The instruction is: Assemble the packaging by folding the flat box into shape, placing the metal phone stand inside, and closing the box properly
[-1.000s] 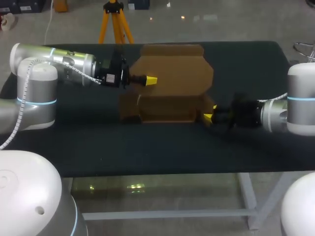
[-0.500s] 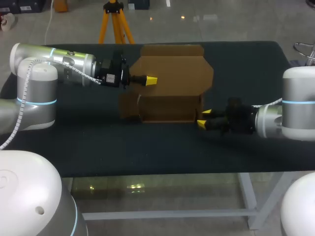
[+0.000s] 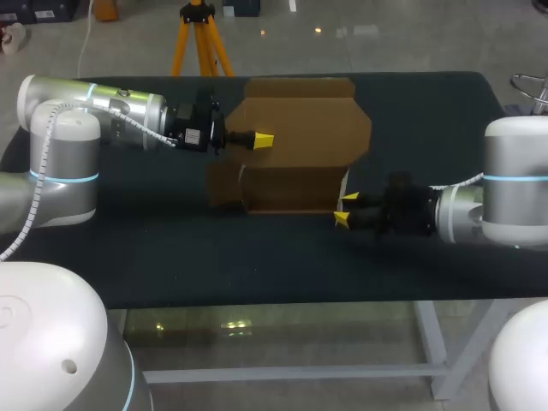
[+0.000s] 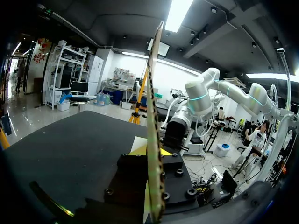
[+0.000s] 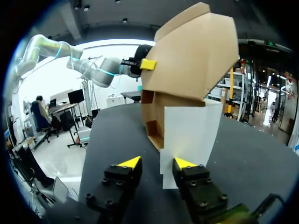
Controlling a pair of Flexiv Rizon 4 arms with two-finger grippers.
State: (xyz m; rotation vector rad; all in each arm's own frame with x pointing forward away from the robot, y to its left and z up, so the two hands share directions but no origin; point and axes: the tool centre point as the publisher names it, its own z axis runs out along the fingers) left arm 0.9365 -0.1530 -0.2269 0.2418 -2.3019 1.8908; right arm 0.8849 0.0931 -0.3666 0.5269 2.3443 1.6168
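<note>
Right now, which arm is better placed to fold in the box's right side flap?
Right. Its open tool sits right at that flap; the left tool is farther off, clamped on the raised lid.

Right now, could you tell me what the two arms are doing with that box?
The left gripper is shut on the upright lid of the half-folded cardboard box, which runs edge-on between its fingers. The right gripper, open, sits low at the box's right side flap without gripping it. The box is not yet closed.
</note>
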